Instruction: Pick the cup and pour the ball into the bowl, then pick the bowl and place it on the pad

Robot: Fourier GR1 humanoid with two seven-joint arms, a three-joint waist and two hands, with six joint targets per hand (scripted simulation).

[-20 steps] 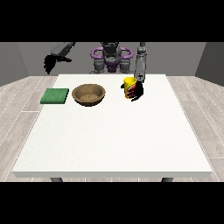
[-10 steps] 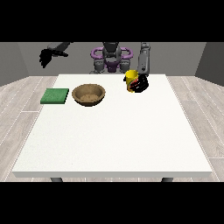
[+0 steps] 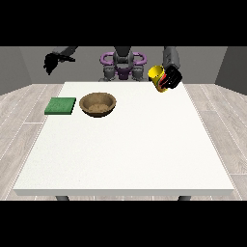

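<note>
Since half a second ago the cup has risen: it was low over the table's far right part and now hangs higher, up at the far edge, tipped with its mouth up and toward the view's left. The hand at the view's left has hardly moved. The pad, the bowl and the table lie as they did.

At the far left, the hand at the view's left is raised in the air, beyond the table's far left corner and well apart from everything on it. It holds nothing; whether its fingers are spread or curled I cannot tell.

Next comes the pad, a flat green square lying near the left edge of the table, in the far part. Just beside it to the right, apart from it, sits the bowl, brown, upright on the white top. I can see no ball in it.

Behind the bowl, at the far edge, stands the robot, its body grey with purple rings at the shoulders.

At the right, the hand at the view's right is wrapped round the yellow cup's right side, its dark fingers curled across the wall. The cup is clear of the table and well apart from the bowl. A ball inside the cup does not show from here.
</note>
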